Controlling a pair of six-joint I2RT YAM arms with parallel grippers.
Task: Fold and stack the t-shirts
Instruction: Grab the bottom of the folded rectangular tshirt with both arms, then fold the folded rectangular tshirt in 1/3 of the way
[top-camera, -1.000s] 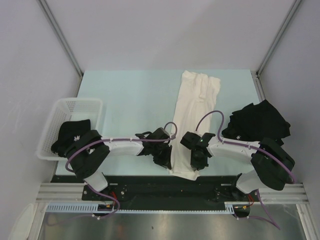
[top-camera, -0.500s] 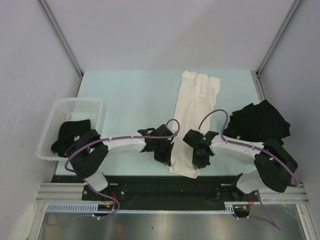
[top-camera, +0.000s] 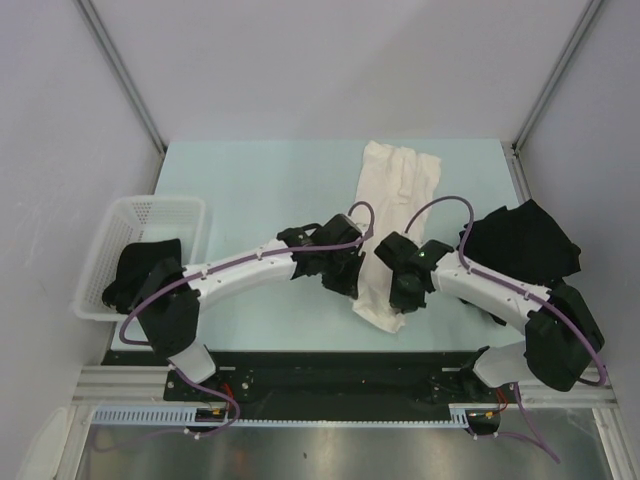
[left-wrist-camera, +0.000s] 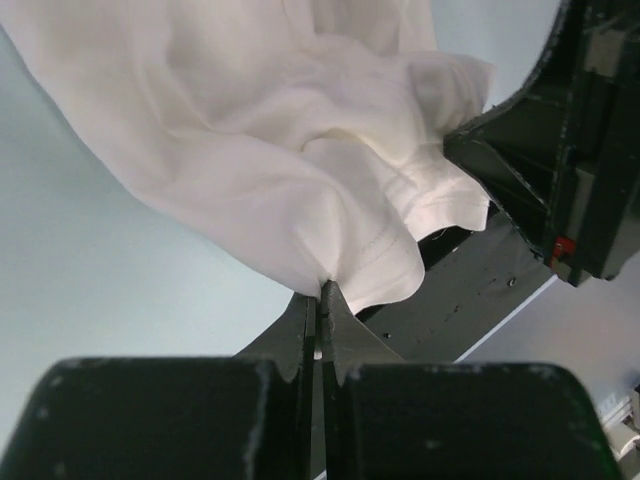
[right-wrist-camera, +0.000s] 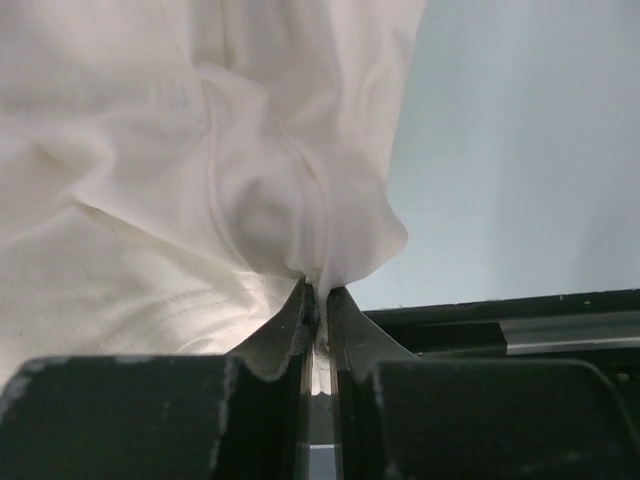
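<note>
While left tool (left-wrist-camera: 320, 292) and right tool (right-wrist-camera: 318, 290) pinch the cream shirt (top-camera: 396, 185), its fold looks unfinished; black pile (top-camera: 520, 245) beside it waits

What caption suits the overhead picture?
Left claw and right claw pinch the near end of a cream-white cloth t-shirt.

cream t-shirt (right-wrist-camera: 150, 150) partly hidden by the grippers
</note>
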